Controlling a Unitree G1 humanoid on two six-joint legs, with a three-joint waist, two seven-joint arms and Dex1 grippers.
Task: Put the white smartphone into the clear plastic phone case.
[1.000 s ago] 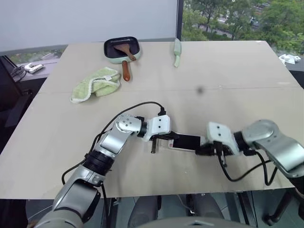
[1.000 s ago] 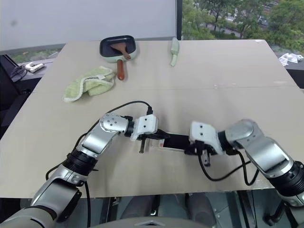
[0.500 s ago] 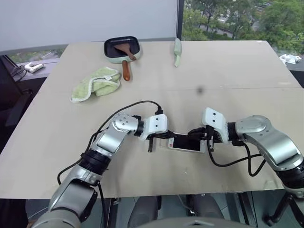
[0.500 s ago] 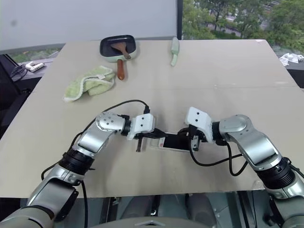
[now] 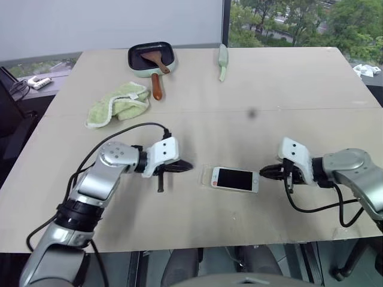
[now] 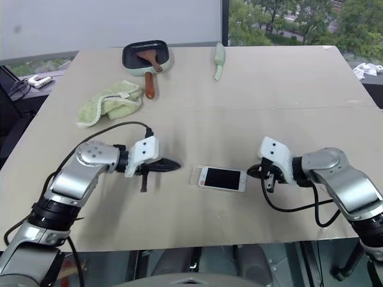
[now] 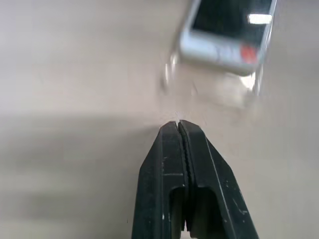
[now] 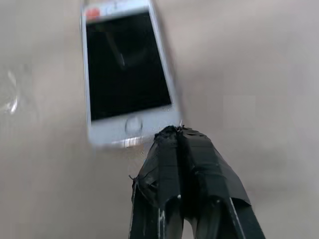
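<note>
White smartphone [image 5: 235, 179] sits screen-up mid-frame on the surface [image 5: 269, 84], clear plastic phone case [image 5: 207, 176] sticking out at its left end. Left end effector [image 5: 185, 167] and right end effector [image 5: 267, 172] flank it, both pinched together, holding nothing.

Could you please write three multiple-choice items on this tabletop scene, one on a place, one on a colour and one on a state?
1. Where does the white smartphone lie?
A. Inside the frying pan
B. On the table between the two grippers
C. On the green cloth

2. What colour is the cloth near the frying pan?
A. Light green
B. Red
C. Dark blue

3. How do the fingers of the left gripper stand?
A. Wide open
B. Closed on the phone
C. Shut, holding nothing

Answers:
1. B: the phone lies flat on the table, with the left gripper on one side and the right gripper on the other, both apart from it.
2. A: the crumpled cloth is pale green.
3. C: the left wrist view shows the two black fingers pressed together, short of the phone.
</note>
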